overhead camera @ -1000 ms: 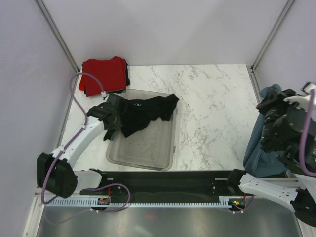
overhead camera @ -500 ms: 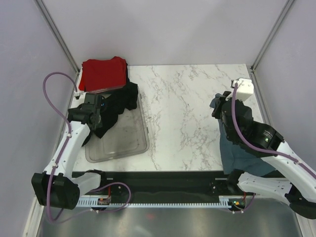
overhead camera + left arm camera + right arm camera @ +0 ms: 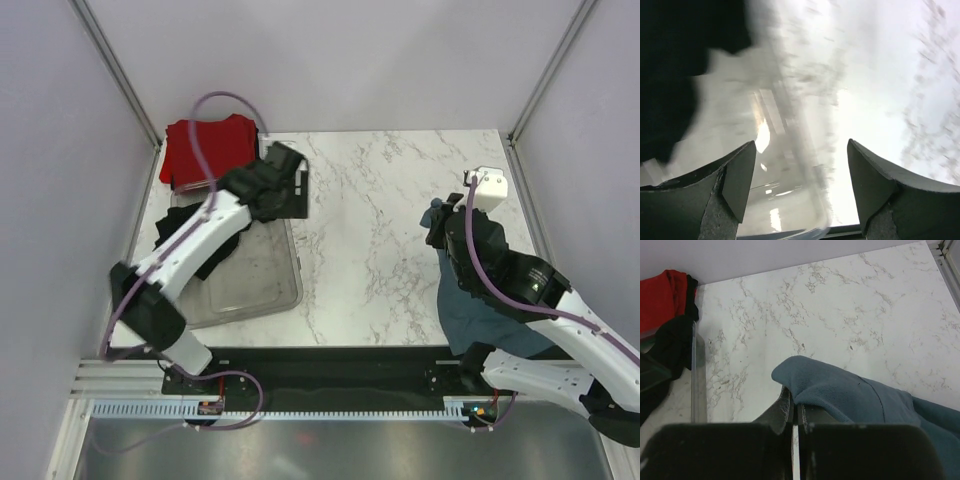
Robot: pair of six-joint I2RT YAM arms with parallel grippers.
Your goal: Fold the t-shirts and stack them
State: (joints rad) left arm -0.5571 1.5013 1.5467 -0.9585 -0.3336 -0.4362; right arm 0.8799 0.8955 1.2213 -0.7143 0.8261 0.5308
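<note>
The red t-shirt (image 3: 205, 150) lies folded at the far left corner, also showing as red t-shirt (image 3: 660, 295). A crumpled black t-shirt (image 3: 205, 250) hangs over the left side of the clear tray (image 3: 255, 290), partly under my left arm; it fills the upper left as black t-shirt (image 3: 670, 75). My left gripper (image 3: 290, 198) hovers open and empty over the tray's far right rim (image 3: 805, 165); the left gripper (image 3: 800, 192) holds nothing. My right gripper (image 3: 795, 407) is shut on a fold of the slate blue-grey t-shirt (image 3: 855, 392), which drapes off the table's right front as blue-grey t-shirt (image 3: 480, 310).
The marble tabletop (image 3: 380, 210) spreads between the arms. Grey walls and metal corner posts close in the left, back and right. A black strip and cable rail (image 3: 330, 375) run along the near edge.
My left gripper opened, let go of the black t-shirt and swung up and right past the tray's rim. The right arm moved down and toward the middle, still holding the blue-grey t-shirt.
</note>
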